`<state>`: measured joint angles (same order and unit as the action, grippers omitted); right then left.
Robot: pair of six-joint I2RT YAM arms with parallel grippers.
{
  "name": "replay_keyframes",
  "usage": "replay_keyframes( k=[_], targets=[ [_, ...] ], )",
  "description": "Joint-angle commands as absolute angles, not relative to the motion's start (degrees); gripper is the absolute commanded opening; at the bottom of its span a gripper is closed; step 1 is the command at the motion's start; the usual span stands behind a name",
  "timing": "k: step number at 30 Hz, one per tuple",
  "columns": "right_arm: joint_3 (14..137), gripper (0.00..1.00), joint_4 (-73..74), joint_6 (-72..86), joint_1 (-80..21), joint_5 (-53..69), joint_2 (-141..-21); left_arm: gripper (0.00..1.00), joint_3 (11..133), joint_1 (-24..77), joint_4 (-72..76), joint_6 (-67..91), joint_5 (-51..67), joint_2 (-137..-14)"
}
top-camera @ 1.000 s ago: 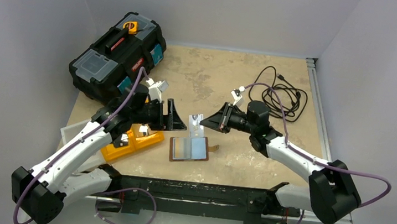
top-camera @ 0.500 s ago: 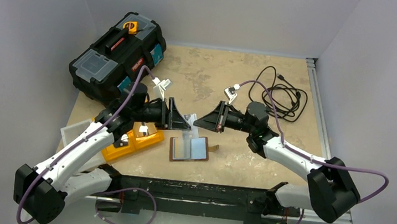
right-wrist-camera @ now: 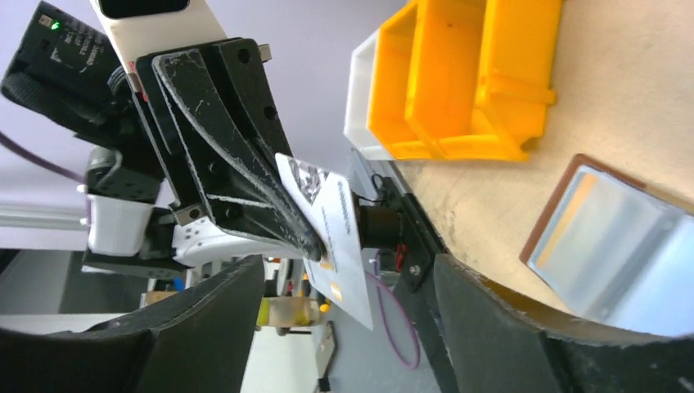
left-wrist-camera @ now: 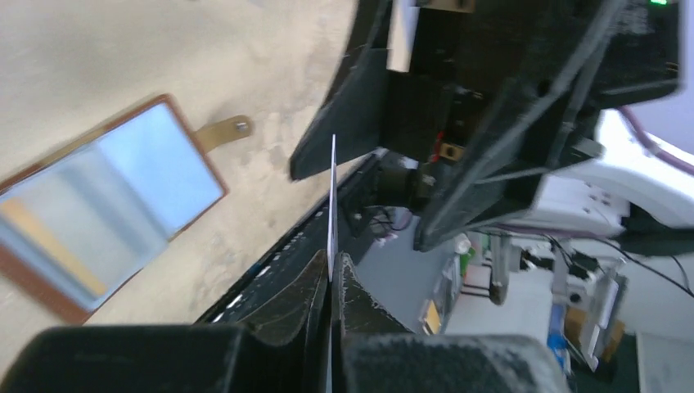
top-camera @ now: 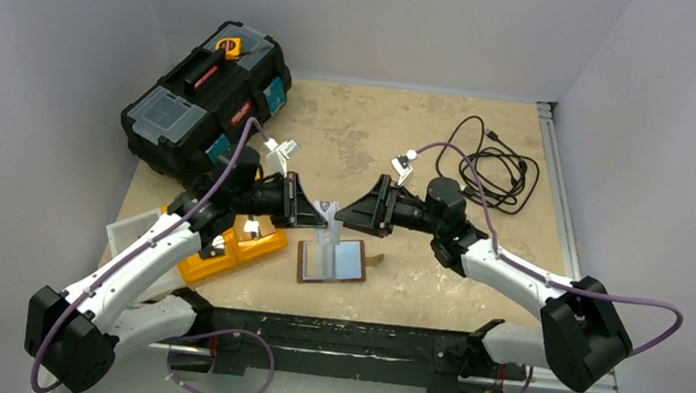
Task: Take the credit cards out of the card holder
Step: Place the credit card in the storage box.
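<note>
The left jaws are pressing together on a white credit card (top-camera: 326, 219) and holding it by one end above the desk (top-camera: 431, 298). In the left wrist view the card (left-wrist-camera: 331, 205) is showing only its thin edge, coming straight out from between the two closed tips. The right jaws are standing wide and pointing toward the left jaws, so the free end of the card (right-wrist-camera: 331, 246) is lying in the gap between them. One right finger (left-wrist-camera: 352, 115) is sitting just beside the far corner of the card, but I cannot tell if it is touching there. The other right finger (left-wrist-camera: 491, 106) is standing apart from the card.

The card holder (top-camera: 331, 261) is lying open and flat on the desk, below both pairs of jaws, and neither pair is touching it. Its pale grey-blue inside (left-wrist-camera: 106, 213) is facing up, and its snap tab (top-camera: 375, 259) is sticking out on the side of the right jaws. An orange stripe (right-wrist-camera: 565, 221) is showing along one inner edge, and I cannot tell what it belongs to.

An orange tray (top-camera: 231, 248) is sitting behind and below the left jaws, against a white tray (top-camera: 131, 227). A black toolbox (top-camera: 204, 94) is standing on the desk behind the left jaws, and a black cable (top-camera: 493, 173) is lying coiled behind the right jaws.
</note>
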<state>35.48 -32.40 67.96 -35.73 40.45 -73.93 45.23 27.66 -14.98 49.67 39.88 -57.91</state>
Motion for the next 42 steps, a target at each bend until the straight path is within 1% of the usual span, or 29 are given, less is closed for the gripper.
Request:
replay_keyframes(
  k=[1,3,4,7,10,13,17,24,26,29,36,42],
  targets=[
    [40.25,0.83,-18.43,58.33,-35.93,33.84,-70.77,0.00,50.23,27.59,-31.63,44.23,23.89,-54.94],
    [41.06,0.96,-13.71,55.71,-35.93,31.58,-69.85,0.00,52.82,27.59,-41.79,43.19,11.82,-54.12],
    [41.32,0.98,-11.76,54.62,-35.92,30.58,-69.55,0.00,54.54,27.55,-47.16,42.70,5.18,-54.13],
    [42.01,0.99,-7.45,51.41,-35.87,27.85,-69.09,0.00,58.36,27.55,-60.16,43.21,-11.75,-54.52],
    [43.02,0.99,-2.73,48.61,-35.92,24.89,-69.48,0.00,60.38,27.39,-69.16,45.51,-24.16,-54.64],
    [42.86,0.99,-2.01,47.37,-35.97,24.55,-69.91,0.00,60.53,25.83,-75.48,46.54,-32.13,-55.77],
    [42.89,0.99,-1.40,46.41,-35.93,24.70,-70.71,0.00,59.65,21.22,-78.84,46.70,-39.48,-57.93],
    [42.69,0.99,-0.10,43.78,-35.89,26.63,-71.89,0.00,61.79,10.53,-77.64,41.71,-46.57,-65.49],
    [42.52,0.99,2.35,42.52,-35.88,26.92,-71.62,0.00,61.65,7.47,-76.49,39.79,-48.73,-67.70],
    [42.00,0.99,3.39,41.83,-35.93,27.43,-70.74,0.00,63.08,1.41,-75.62,38.46,-48.23,-71.36],
    [42.02,0.99,5.60,39.73,-35.93,27.91,-70.60,0.00,65.23,-4.70,-72.97,36.02,-47.07,-80.13],
    [41.43,0.99,5.95,39.37,-35.93,27.85,-69.92,0.00,67.17,-7.48,-71.17,33.32,-46.00,-87.17]
  ],
)
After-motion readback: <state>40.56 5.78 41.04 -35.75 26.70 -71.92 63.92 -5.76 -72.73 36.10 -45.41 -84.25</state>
